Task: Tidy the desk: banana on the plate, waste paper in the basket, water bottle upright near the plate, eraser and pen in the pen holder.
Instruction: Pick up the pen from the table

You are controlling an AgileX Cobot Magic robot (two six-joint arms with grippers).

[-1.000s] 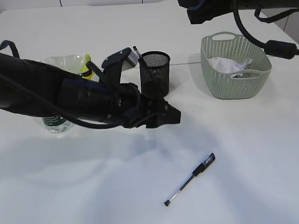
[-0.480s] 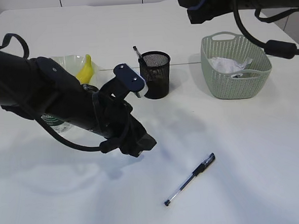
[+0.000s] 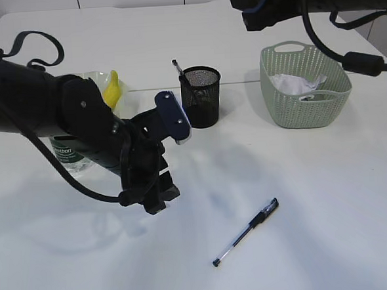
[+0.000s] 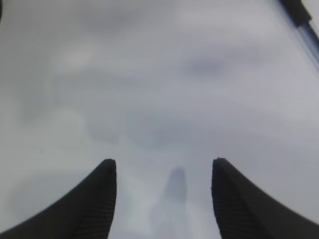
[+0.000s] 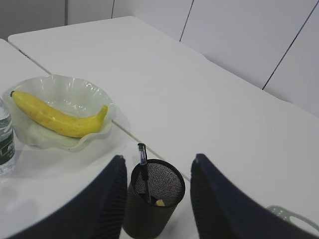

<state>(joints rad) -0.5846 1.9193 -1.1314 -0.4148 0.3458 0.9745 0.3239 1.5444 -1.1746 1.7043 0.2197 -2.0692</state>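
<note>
Spreading wide over the white bench (image 3: 328,196): left claw (image 4: 162,199), gripping nothing. Hanging spread and empty above the pen holder (image 5: 152,201): right claw (image 5: 157,196). Resting on the plate (image 5: 89,97): banana (image 5: 57,119). Lying loose on the bench, right of and nearer than the left claw, well apart: pen (image 3: 246,232).

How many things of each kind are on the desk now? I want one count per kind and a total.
Pens: 2, one in the pen holder, one on the desk
Banana: 1
Plate: 1
Water bottle: 1
Pen holder: 1
Basket: 1
Waste paper: 1
Total: 8
</note>
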